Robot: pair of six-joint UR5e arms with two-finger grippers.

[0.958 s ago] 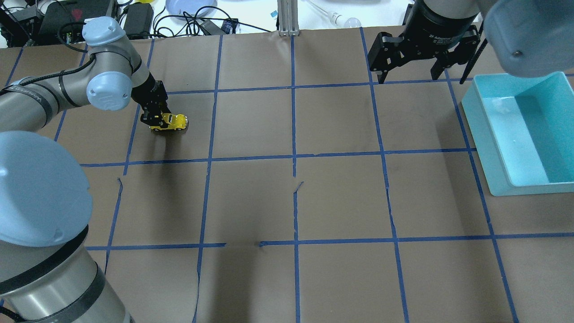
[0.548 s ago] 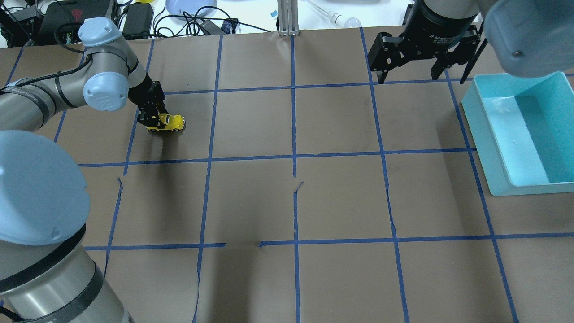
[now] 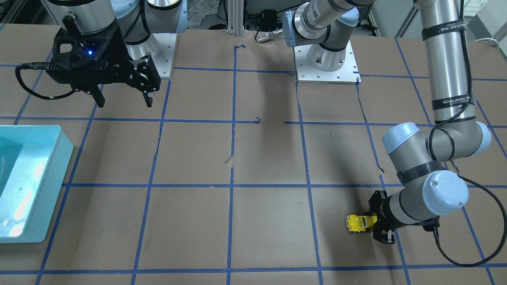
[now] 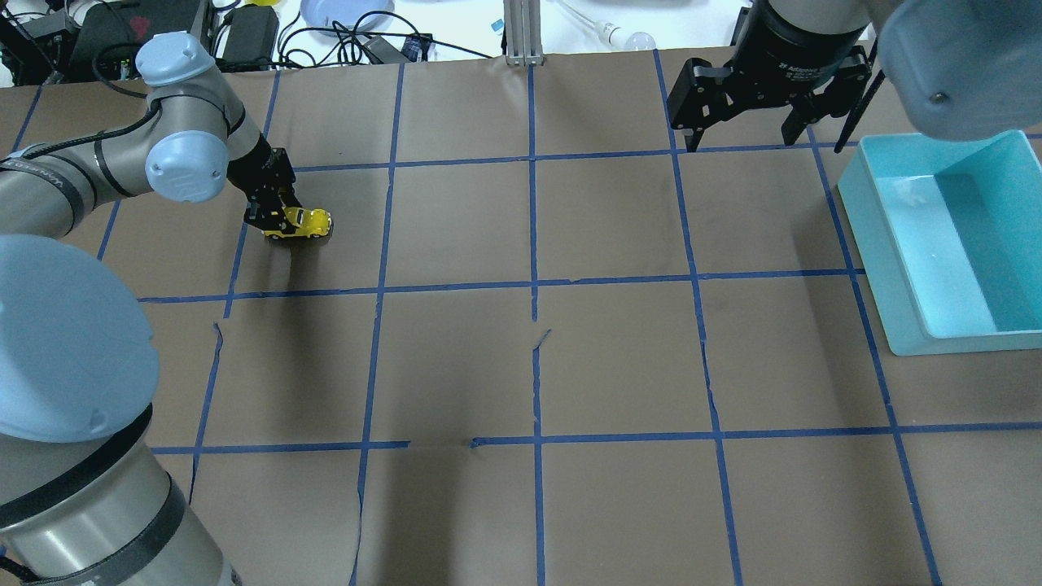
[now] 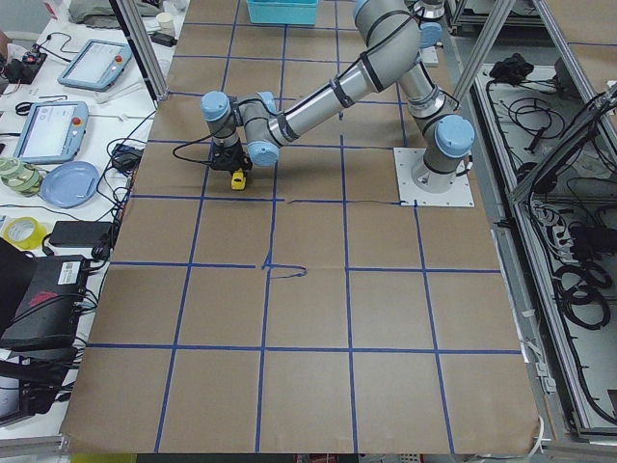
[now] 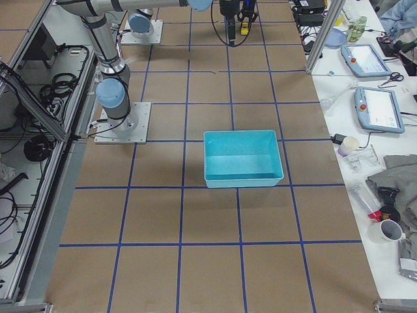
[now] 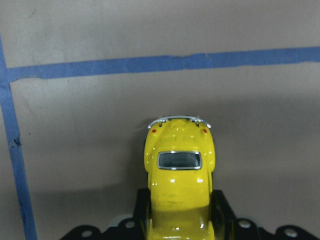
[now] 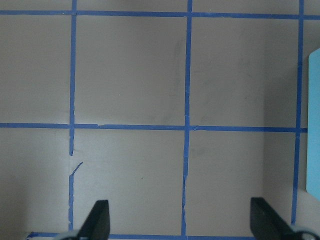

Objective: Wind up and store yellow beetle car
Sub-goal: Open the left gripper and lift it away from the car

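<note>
The yellow beetle car (image 4: 308, 221) sits low on the brown paper table at the far left, wheels down. My left gripper (image 4: 275, 216) is shut on one end of it. In the left wrist view the fingers (image 7: 221, 210) press both sides of the car (image 7: 180, 165), whose bumper end points away from the wrist. The front-facing view shows the car (image 3: 357, 223) sticking out of the left gripper (image 3: 375, 226). My right gripper (image 4: 739, 140) is open and empty, held high at the far right; it also shows in the front-facing view (image 3: 124, 103).
A teal bin (image 4: 875, 236) stands open on the right side of the table, also in the front-facing view (image 3: 47, 178) and the exterior right view (image 6: 242, 176). Blue tape lines grid the table. Cables, tablets and a plate lie on the bench beyond the far edge.
My left gripper has dragged the yellow car a little to the left along the table, still shut on it. The right arm has not moved.
</note>
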